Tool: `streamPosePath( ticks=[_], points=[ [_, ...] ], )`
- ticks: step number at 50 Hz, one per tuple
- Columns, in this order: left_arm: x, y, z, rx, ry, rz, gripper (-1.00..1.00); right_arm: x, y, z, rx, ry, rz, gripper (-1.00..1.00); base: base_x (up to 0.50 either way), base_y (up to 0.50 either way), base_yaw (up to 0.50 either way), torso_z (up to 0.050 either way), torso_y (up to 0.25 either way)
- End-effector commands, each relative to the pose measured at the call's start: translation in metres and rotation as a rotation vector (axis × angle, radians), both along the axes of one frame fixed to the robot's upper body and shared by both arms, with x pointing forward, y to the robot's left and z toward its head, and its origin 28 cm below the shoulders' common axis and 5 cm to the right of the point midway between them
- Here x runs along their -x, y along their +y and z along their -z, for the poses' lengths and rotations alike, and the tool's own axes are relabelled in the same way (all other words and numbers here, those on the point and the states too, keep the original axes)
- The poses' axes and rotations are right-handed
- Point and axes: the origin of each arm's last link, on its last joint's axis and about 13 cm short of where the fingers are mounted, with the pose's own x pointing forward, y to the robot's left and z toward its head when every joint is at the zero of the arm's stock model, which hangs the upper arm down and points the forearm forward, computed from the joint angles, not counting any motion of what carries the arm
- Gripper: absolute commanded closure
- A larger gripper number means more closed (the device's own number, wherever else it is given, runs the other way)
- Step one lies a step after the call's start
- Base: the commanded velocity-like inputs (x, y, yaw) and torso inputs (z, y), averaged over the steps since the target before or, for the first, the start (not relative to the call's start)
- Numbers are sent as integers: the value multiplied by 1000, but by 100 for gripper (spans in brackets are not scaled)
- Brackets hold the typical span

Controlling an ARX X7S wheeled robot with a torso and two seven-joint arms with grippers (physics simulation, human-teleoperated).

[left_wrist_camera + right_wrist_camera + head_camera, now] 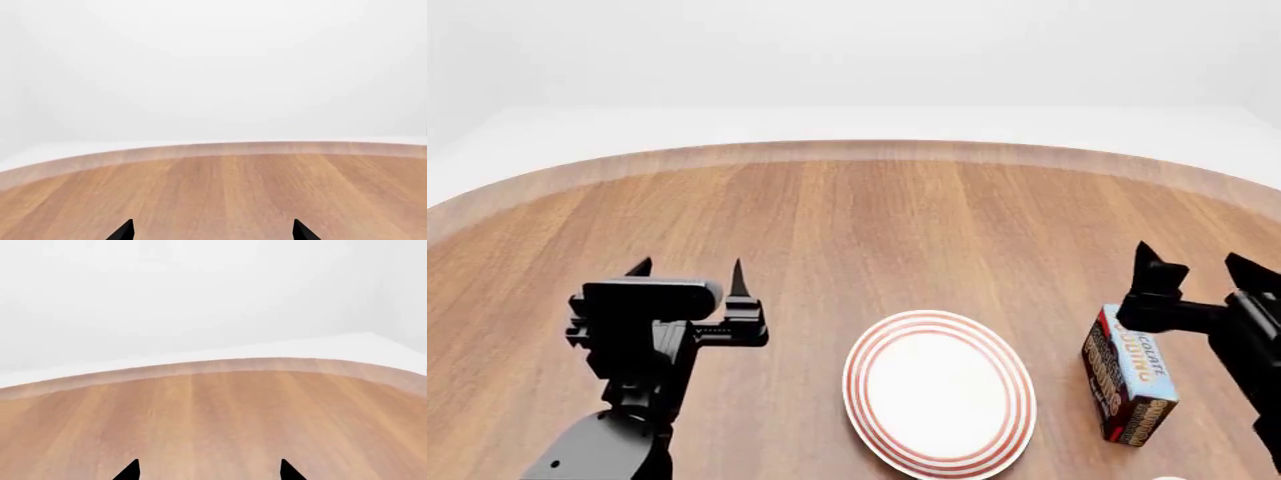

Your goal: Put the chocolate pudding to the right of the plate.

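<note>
Blue-topped chocolate pudding [1130, 376] right of plate [938, 392], long axis running away from the robot, beside spread, empty right gripper [1194, 262]; left gripper [689, 268] far.

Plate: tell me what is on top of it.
Nothing shows on the plate; its white centre and red rings are bare. The chocolate pudding stands apart on the table to its right. The plate's near rim is just inside the picture's edge.

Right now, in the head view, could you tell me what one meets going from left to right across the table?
Left gripper → plate → chocolate pudding → right gripper, which overlaps the carton's far end.
</note>
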Motion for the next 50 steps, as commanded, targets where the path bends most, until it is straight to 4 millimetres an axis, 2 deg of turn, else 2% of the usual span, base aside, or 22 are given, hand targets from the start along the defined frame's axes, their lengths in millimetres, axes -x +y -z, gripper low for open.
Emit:
streamPosePath(
  ticks=[1,9,29,50],
  points=[
    [1,-1,-5,1,-14,5,-100,18,34,-7,108,-162,-2,-100,0,0,0,0,0],
    [1,0,-7,4,-23,0,-100,19,45,4,125,-186,-10,-100,0,0,0,0,0],
    [2,-5,-16,-4,-53,8,-100,26,60,14,164,-278,-31,-100,0,0,0,0,0],
    [5,-9,-29,-8,-96,21,-100,24,72,10,222,-340,-49,-100,0,0,0,0,0]
  ],
)
